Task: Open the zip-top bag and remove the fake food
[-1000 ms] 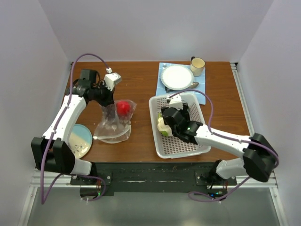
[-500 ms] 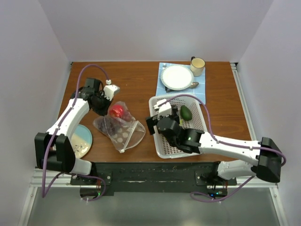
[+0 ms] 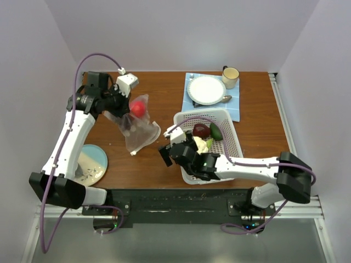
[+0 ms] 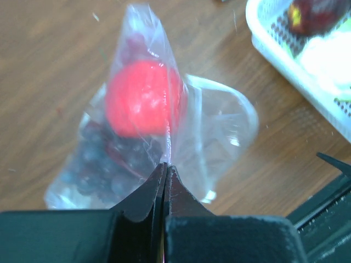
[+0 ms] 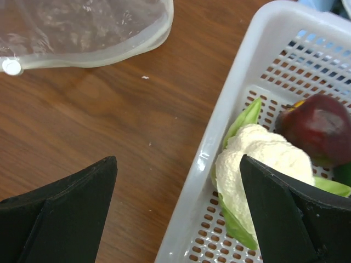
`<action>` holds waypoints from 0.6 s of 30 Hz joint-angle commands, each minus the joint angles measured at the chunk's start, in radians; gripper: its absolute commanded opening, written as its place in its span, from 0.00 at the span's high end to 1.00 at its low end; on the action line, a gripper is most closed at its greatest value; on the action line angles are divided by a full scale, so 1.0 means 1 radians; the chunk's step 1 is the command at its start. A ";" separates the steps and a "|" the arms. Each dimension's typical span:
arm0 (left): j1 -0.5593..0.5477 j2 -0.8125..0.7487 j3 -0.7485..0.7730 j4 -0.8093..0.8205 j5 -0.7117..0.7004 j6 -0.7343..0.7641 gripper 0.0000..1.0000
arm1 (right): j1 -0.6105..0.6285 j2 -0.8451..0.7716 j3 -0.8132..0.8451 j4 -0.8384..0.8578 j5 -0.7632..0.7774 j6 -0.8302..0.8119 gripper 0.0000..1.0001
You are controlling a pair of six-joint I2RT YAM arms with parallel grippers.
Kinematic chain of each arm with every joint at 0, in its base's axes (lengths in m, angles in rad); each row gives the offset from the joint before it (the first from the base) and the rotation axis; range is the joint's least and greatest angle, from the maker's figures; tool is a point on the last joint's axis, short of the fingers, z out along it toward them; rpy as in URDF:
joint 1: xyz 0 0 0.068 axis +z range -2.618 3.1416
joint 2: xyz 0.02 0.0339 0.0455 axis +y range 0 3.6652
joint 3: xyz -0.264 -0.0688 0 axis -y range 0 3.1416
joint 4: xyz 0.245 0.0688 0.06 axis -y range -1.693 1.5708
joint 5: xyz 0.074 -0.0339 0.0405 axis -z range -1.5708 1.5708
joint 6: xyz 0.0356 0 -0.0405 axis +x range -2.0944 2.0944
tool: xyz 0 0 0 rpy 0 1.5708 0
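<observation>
The white perforated basket (image 3: 203,112) sits on the brown tabletop (image 3: 258,109) right of centre, and everything else is placed from it. To the left of the basket, the left hand (image 4: 165,170) is pinched fully closed on a fold of the zip-top bag (image 3: 137,129), holding its upper part up off the wood. The bag's lower end trails down toward the tabletop on the side facing the basket. In the right wrist view its curved edge and a small white slider (image 5: 11,67) lie low against the wood, apart from the basket's rim. A red ball-like fruit (image 4: 140,98) is inside the bag near the top, close to the left hand's fingertips. Below it in the bag is a dark, blurred cluster (image 4: 104,159) that cannot be made out. The right hand (image 5: 178,159) hovers just off the basket's left edge, over the wood and the rim, with its two fingers spread wide and nothing between them. Inside the basket, near that left wall, lies a cream-white lumpy piece (image 5: 258,159) with green leaves (image 5: 244,118) around it. A dark purple-brown piece (image 5: 318,129) touches it on the far side, and a dark green piece (image 3: 216,131) lies just right of that. Beyond the basket's far edge a white plate (image 3: 207,89) rests on a blue mat (image 3: 189,104), with a cup (image 3: 230,76) beside it.
</observation>
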 commanded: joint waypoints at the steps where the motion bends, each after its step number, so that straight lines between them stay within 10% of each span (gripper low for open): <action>1: -0.004 -0.012 -0.163 0.013 0.034 0.016 1.00 | 0.005 0.040 0.052 0.058 -0.026 0.024 0.02; 18: -0.001 0.005 -0.056 -0.039 -0.083 0.079 1.00 | 0.003 0.134 0.089 0.040 -0.008 0.021 0.01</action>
